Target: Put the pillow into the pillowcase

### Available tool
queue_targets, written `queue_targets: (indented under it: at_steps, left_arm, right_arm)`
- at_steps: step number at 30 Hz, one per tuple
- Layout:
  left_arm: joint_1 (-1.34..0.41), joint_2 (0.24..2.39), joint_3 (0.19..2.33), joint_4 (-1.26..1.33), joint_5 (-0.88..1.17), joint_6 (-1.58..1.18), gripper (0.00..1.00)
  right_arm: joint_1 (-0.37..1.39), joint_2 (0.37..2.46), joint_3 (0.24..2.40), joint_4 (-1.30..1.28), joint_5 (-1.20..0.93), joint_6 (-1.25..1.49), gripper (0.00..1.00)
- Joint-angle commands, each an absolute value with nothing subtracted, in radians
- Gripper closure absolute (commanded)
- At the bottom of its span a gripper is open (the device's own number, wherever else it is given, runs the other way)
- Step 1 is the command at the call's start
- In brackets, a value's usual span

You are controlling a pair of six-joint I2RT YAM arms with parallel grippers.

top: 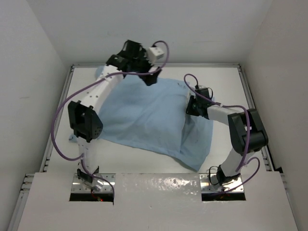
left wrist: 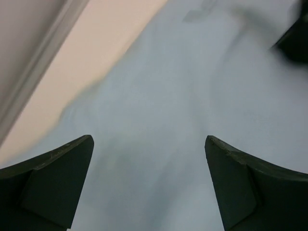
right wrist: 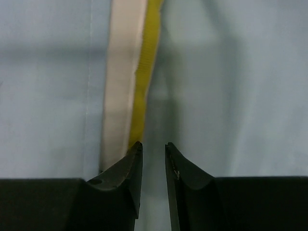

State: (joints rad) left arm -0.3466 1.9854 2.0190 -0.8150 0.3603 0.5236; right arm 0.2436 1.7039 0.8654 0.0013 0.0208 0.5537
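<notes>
a: left side state?
b: left end effector is wide open and holds nothing. it hangs over the far edge of the pillowcase. the wrist view is blurred: blue fabric under the fingers, a strip of tabletop upper left.
a: right?
b: right end effector is nearly closed, with a thin gap between the tips. it's close over the fabric at the case's right side. can't tell if any cloth is pinched.
a: where's the pillow?
b: the pillow shows best in the right wrist view, as a white strip with a yellow edge between two folds of blue cloth. it runs away from the fingertips, and the left tip is just at its near end.
a: and the case?
b: blue face up and puffed, lying across the middle of the tabletop. its near right corner reaches toward the right arm's base. top view shows just a thin whitish strip along the puffed part's right edge.
</notes>
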Motion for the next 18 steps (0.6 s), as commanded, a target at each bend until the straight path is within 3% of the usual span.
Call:
queue_targets:
  at_steps: [1,4,8,15,18]
  left_arm:
    - [-0.454,2.097,2.121,-0.815,0.350,0.394,0.00]
    - [-0.503,2.189,2.151,-0.799,0.377,0.304,0.00]
    - [-0.541,2.218,2.119,-0.773,0.364,0.285,0.00]
    - [-0.600,2.232,2.002,-0.788,0.285,0.293,0.00]
    - [-0.601,2.237,1.876,-0.756,0.276,0.314,0.01]
  right_arm:
    - [0.235,1.750,0.844,0.245,-0.132,0.641,0.76]
    - [0.265,1.779,0.842,0.336,-0.238,0.684,0.78]
    - [0.368,1.738,0.821,0.348,-0.212,0.631,0.78]
    - [0.376,1.707,0.810,0.191,-0.206,0.578,0.71]
    - [0.374,1.694,0.802,0.147,-0.178,0.581,0.63]
